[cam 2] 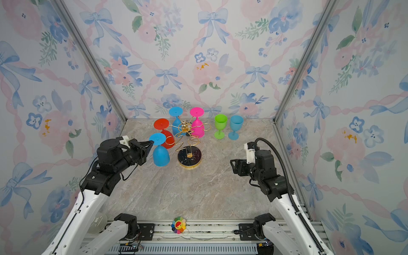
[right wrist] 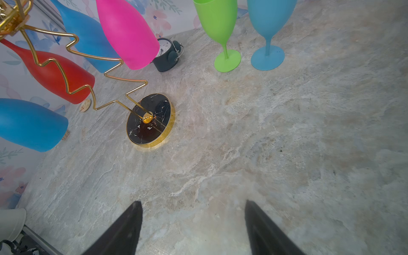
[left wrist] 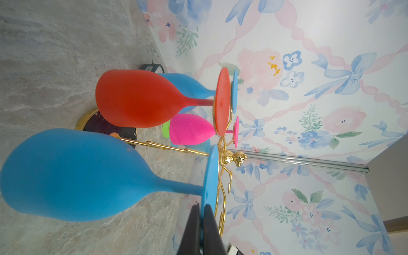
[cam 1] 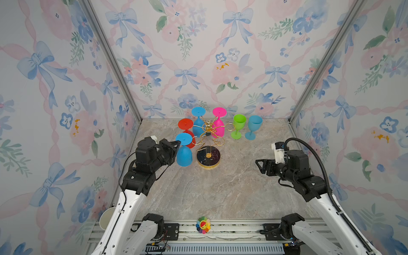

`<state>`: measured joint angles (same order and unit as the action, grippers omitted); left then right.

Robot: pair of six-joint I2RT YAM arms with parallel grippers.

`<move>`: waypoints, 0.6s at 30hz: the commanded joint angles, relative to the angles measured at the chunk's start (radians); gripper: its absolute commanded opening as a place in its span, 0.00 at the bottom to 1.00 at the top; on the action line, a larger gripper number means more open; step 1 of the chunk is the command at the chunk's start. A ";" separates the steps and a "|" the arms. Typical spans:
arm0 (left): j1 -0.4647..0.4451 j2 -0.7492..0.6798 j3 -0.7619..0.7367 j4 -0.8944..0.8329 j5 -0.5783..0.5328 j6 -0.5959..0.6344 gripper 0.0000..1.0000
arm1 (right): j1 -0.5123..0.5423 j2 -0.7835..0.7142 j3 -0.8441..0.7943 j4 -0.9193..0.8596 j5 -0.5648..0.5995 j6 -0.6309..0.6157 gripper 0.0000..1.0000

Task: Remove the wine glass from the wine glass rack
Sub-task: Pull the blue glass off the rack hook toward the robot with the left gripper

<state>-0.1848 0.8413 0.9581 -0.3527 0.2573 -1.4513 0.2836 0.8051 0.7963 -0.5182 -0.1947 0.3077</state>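
Marble-look tabletop [cam 1: 220,194], floral wallpaper [cam 1: 198,55] on three sides.

Wine glass rack [cam 1: 212,157] stood left of centre, toward the back, with its base flat on the table.

Left gripper [cam 1: 178,144] was pinched tight on the foot rim of the near blue wine glass [cam 1: 184,157], which hung bowl down at the rack's front-left. The left wrist view showed the fingers [left wrist: 192,231] flat against either face of that foot. A wire loop lay just beside the foot. Whether the stem sat inside the loop could not be made out.

Red glass [cam 1: 185,124], far blue glass [cam 1: 197,128] and pink glass [cam 1: 218,130] hung inverted on other arms. The red bowl was partly hidden behind the near blue foot.

Green goblet [cam 1: 238,123] and pale blue goblet [cam 1: 254,125] stood upright to the right, apart from the rack.

Dark alarm clock [right wrist: 167,58] sat behind the rack, almost wholly hidden in both top views.

Right gripper [right wrist: 192,201] hovered over bare table on the right, jaws spread wide and holding nothing. Only its finger ends showed in the wrist view.

White cup [cam 1: 105,218] sat at the near left edge, half hidden by the left arm.
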 commanded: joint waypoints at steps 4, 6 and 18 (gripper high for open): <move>0.023 -0.059 0.014 -0.028 -0.017 0.092 0.00 | 0.012 -0.001 -0.013 0.011 0.001 0.014 0.75; 0.022 -0.071 0.026 -0.028 0.025 0.121 0.00 | 0.012 -0.004 -0.013 0.008 0.003 0.014 0.75; 0.021 -0.116 0.057 -0.027 0.372 0.269 0.00 | 0.014 -0.014 -0.020 0.016 0.000 0.022 0.76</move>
<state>-0.1688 0.7212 1.0004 -0.3836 0.4778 -1.2545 0.2836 0.8024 0.7876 -0.5182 -0.1947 0.3145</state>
